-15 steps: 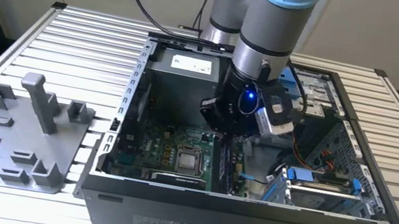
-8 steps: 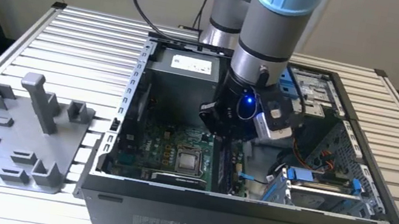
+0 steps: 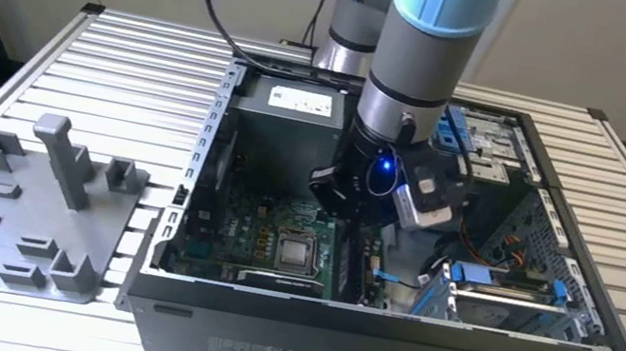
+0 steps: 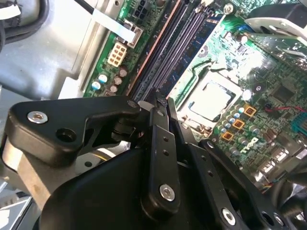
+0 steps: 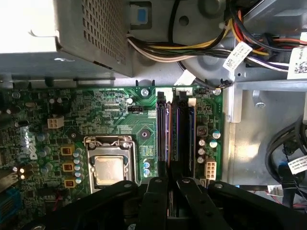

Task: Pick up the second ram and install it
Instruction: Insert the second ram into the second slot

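Slatted metal table (image 3: pixel 112 72) bears open computer case (image 3: pixel 387 343).

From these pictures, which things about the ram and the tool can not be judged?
- Second ram: in both wrist views the tool meets over the memory slots; whether a board sits between its fingers is covered by them.
- Seating: the slot ends near the tool are hidden by it in the first wrist view.
- Exterior view: the arm blocks the slots, beside the processor chip.
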Controlling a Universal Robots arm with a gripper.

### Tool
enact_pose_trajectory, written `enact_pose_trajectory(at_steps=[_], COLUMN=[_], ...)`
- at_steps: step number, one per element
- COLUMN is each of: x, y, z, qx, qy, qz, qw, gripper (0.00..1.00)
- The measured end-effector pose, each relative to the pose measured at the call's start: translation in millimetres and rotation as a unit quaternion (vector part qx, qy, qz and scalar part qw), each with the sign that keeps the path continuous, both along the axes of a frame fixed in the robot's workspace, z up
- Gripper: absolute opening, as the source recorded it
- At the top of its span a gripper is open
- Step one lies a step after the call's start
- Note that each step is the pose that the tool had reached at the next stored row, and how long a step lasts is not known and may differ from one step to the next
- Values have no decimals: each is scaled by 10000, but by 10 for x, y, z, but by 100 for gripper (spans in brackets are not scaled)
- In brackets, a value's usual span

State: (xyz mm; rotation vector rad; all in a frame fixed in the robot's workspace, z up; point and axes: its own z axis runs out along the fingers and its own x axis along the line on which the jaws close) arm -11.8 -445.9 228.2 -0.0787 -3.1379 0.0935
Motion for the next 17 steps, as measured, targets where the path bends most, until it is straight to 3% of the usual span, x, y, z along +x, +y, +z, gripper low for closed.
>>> enact_pose_trajectory(at_steps=[17], x=[16], y=[-30], z=[-8], qx=[0], qy=[0], qz=[7], qw=[10000], gripper=[14])
